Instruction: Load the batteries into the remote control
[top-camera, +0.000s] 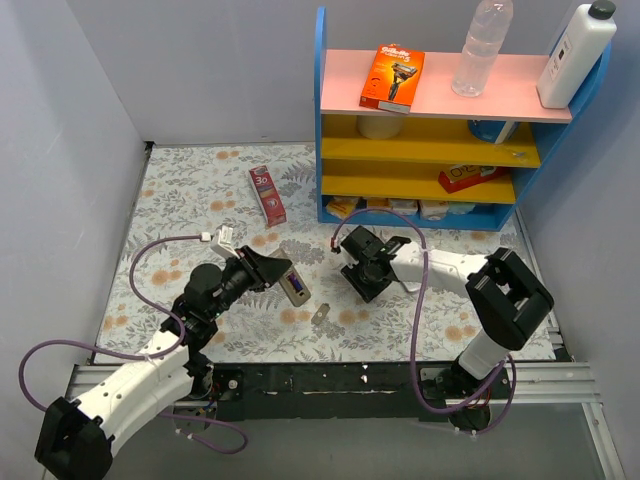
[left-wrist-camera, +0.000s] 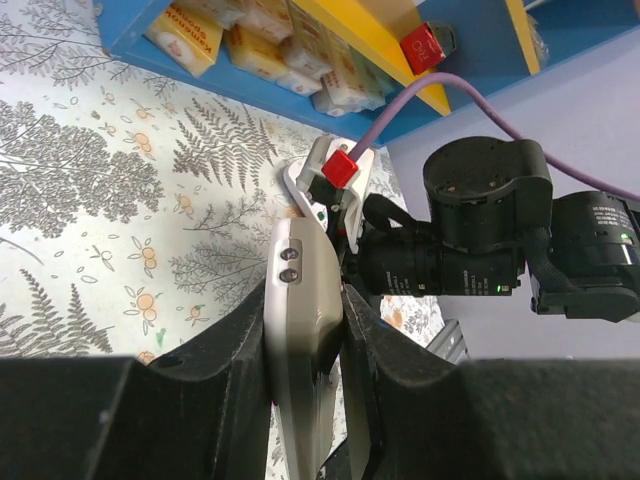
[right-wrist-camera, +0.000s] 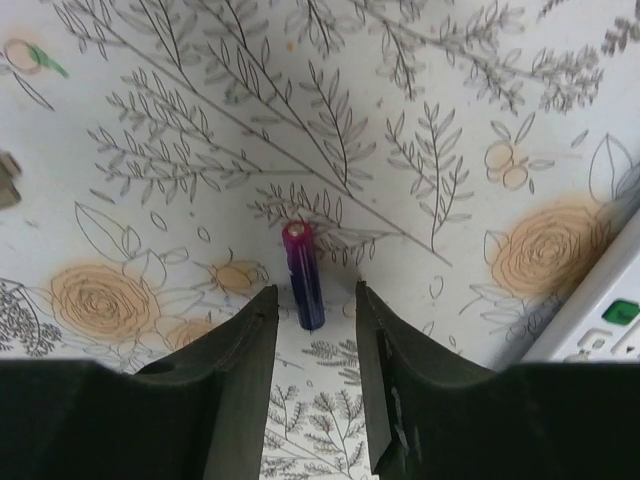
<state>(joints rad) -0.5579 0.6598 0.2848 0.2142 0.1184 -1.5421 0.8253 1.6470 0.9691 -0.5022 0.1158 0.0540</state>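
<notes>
- Now the right gripper (right-wrist-camera: 315, 290) hangs low over the table (right-wrist-camera: 450, 120). Its jaws are apart and stand either side of one battery (right-wrist-camera: 303, 278) without touching it.
- The battery lies flat on the flowered cover near the table's middle, to the right of the remote control (top-camera: 293, 286).
- The left gripper (left-wrist-camera: 306, 300) is clamped across the remote control's thickness and holds it with the battery compartment up.
- Likely handling: the battery looks light, rigid and smooth, so it may roll or squirt out. Pinch it across mid-barrel, leaving both ends free for seating in the compartment.
</notes>
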